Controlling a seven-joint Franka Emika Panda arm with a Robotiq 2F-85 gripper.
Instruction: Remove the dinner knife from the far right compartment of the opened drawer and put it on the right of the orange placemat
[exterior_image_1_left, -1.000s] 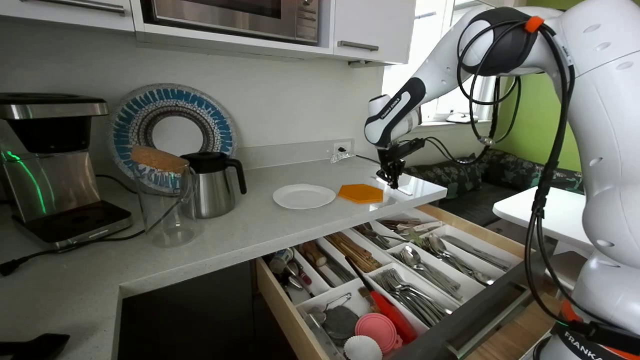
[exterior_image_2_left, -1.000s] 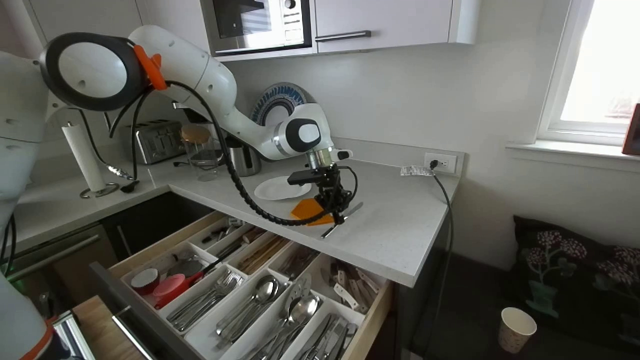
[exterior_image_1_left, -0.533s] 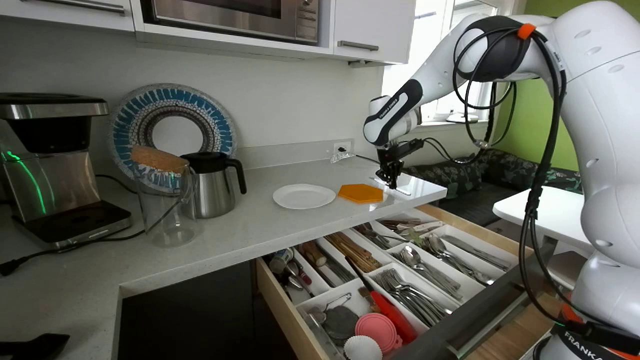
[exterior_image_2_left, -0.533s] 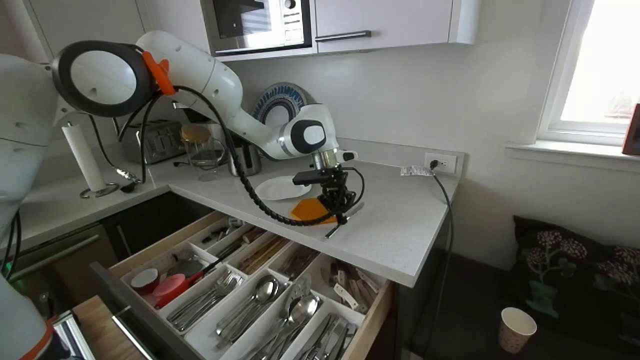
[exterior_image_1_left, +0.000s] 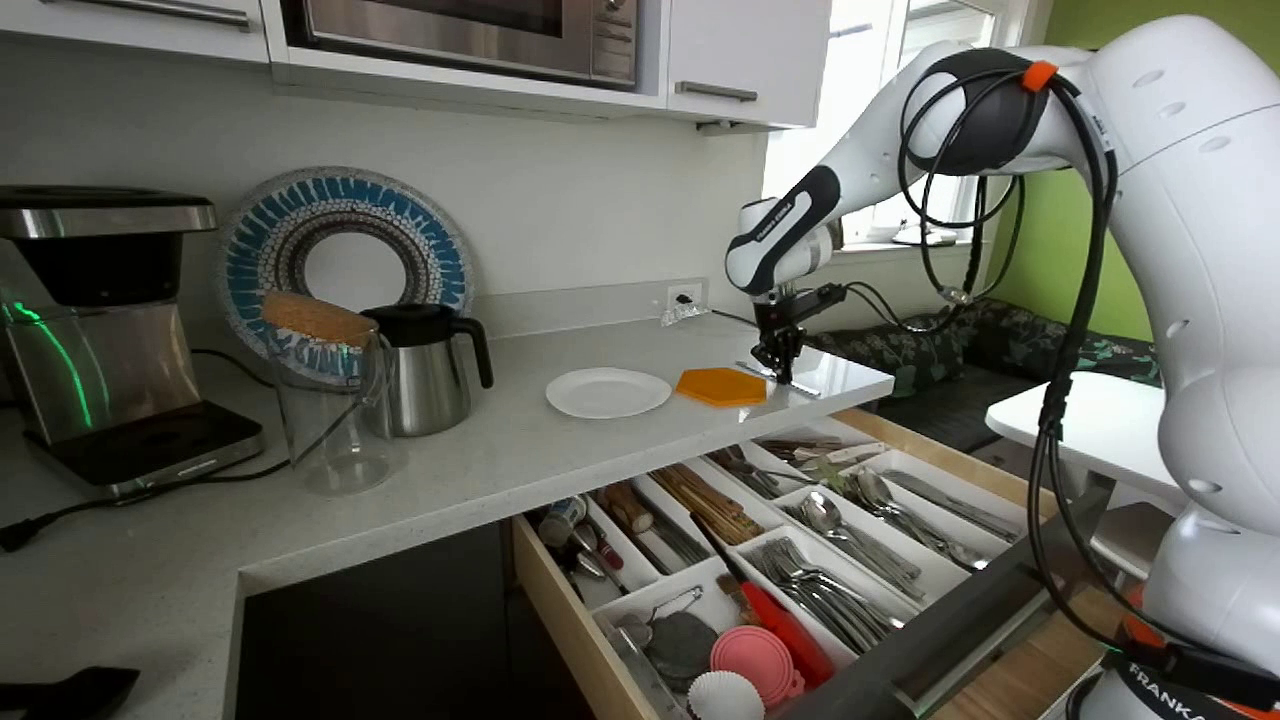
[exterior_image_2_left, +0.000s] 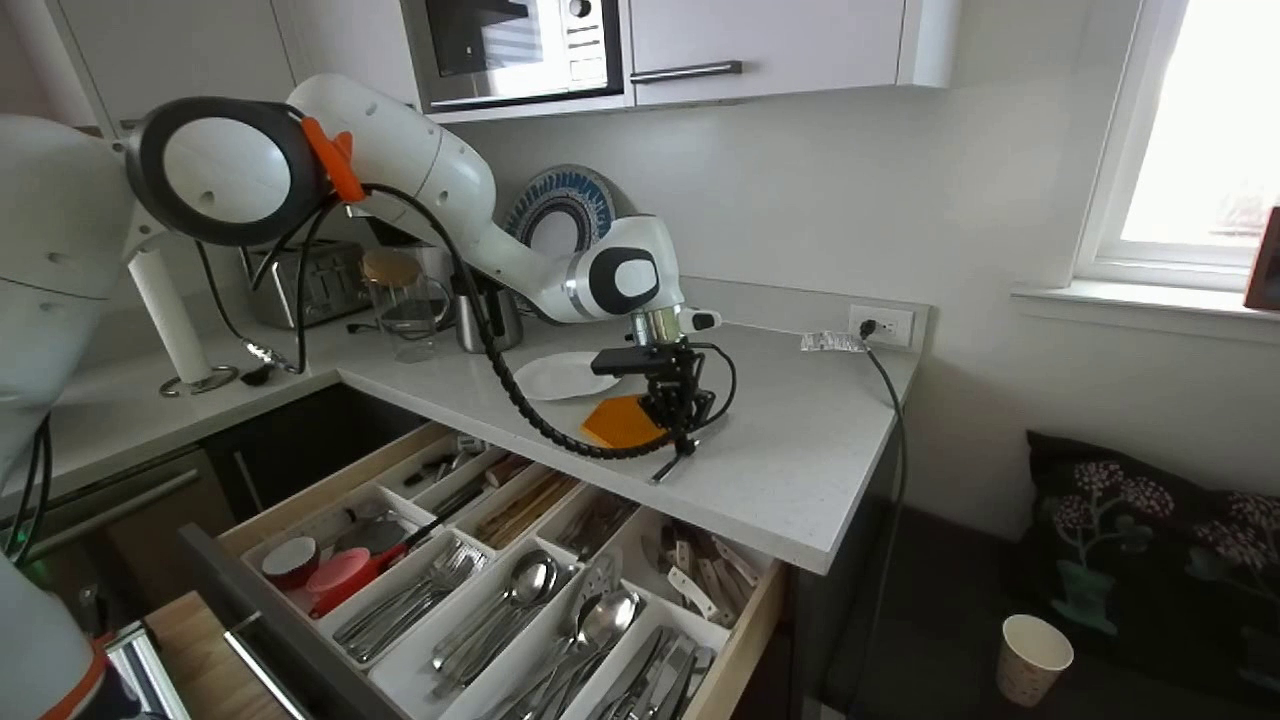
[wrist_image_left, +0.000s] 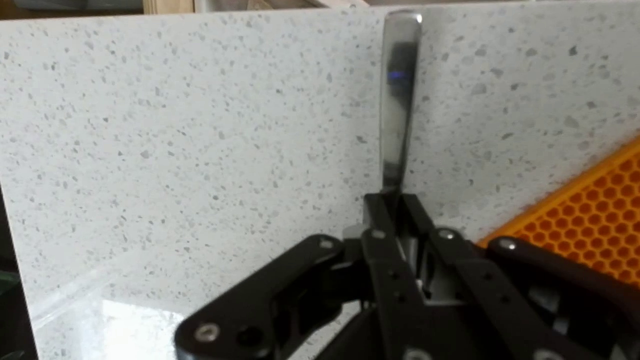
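My gripper (wrist_image_left: 392, 202) is shut on the silver dinner knife (wrist_image_left: 398, 95). The knife's handle end points to the counter's front edge in the wrist view; the gripper hides the rest there. In both exterior views the gripper (exterior_image_1_left: 784, 378) (exterior_image_2_left: 686, 446) is low over the counter with the knife (exterior_image_1_left: 808, 390) (exterior_image_2_left: 664, 470) level at or just above the surface; contact is hard to tell. The orange placemat (exterior_image_1_left: 722, 388) lies flat beside the knife. It also shows in the wrist view (wrist_image_left: 595, 215). The drawer (exterior_image_2_left: 748, 640) is open below; its far right compartment (exterior_image_1_left: 978, 487) holds more knives.
A white plate (exterior_image_1_left: 608, 393) lies on the far side of the placemat from the knife. The counter's front edge (exterior_image_2_left: 740, 530) overhangs the drawer. A steel jug (exterior_image_1_left: 430, 385) and a glass jar (exterior_image_1_left: 335, 430) stand farther along. A plugged cable (exterior_image_2_left: 885, 370) hangs at the counter's end.
My gripper has lowered with the knife toward the counter and shifted slightly toward the counter's front edge. It stays shut on the knife. The placemat and drawer have not moved.
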